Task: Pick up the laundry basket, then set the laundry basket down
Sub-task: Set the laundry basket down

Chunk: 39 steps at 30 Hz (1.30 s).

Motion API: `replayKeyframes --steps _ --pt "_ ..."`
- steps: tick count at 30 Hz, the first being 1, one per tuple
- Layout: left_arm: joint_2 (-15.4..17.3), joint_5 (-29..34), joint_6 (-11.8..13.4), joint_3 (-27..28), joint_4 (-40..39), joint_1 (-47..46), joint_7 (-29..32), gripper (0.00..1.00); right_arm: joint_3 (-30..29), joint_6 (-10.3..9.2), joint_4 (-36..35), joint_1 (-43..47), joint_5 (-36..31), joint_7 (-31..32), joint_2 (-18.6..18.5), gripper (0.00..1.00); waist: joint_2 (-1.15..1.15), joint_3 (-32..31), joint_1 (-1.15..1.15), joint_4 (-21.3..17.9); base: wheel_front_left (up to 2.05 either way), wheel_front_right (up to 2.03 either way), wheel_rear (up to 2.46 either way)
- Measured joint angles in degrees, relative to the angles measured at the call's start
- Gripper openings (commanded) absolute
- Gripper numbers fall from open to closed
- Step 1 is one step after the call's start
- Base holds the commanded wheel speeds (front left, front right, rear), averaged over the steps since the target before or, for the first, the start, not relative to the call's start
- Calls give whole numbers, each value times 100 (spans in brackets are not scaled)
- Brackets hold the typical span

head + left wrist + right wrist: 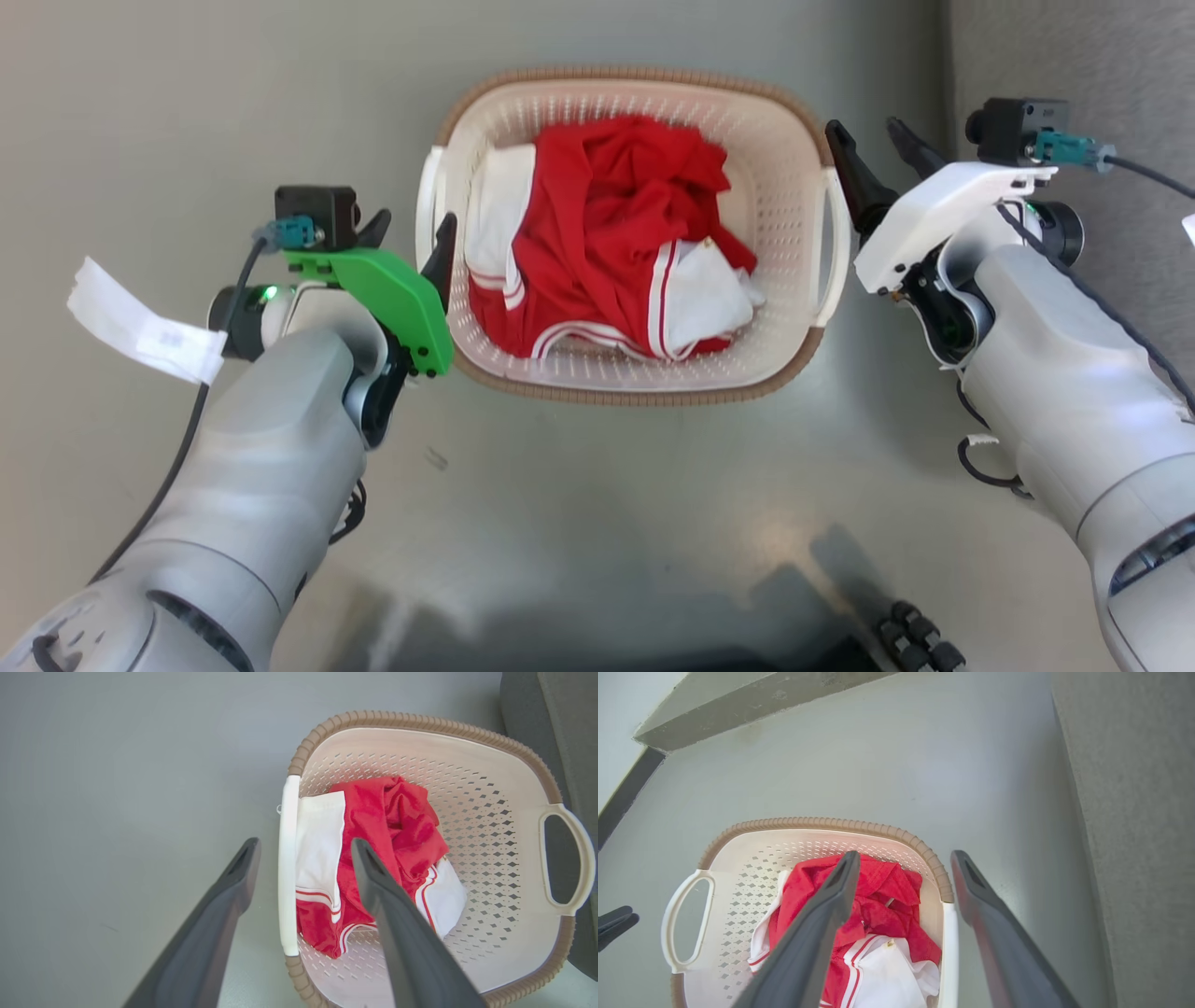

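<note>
Pale forearms [271, 467] are flanking the laundry basket [635, 77], which is sitting on the grey floor [187, 93]. Left pincer [411, 233] and right pincer [866, 140] are hanging open, each straddling one of its white handles [288, 858]. Pickup is only starting; next, both should be closing evenly, then lifting.

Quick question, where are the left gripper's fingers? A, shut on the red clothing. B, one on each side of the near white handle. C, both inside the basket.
B: the left gripper is open and straddles the white handle of the laundry basket, one finger on each side.
</note>
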Motion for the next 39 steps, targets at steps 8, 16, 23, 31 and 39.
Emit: replayKeyframes --steps 8,16,23,31,39 --pt "24 87 -38 261 -207 159 -1 100 -275 0 -413 358 -152 0 -136 100 0 -623 0 -24 0 0 0" --pt "335 363 -67 936 -832 339 -2 100 -662 0 -1029 801 -408 -1 -211 100 0 -1353 0 -36 0 0 0" --pt "506 712 -67 1447 -1371 726 -2 100 -1002 0 -1485 1270 -615 -1 -315 100 0 -1930 0 -29 0 0 0" --pt "631 1088 5 2049 -1975 1387 -2 100 -1515 0 -2160 1820 -951 -1 -380 100 0 -2593 0 14 0 0 0" --pt "701 1456 180 2725 -2628 2178 -2 100 -2053 -25 -2844 2573 -1220 -2 -345 100 0 -3251 0 60 0 0 0"
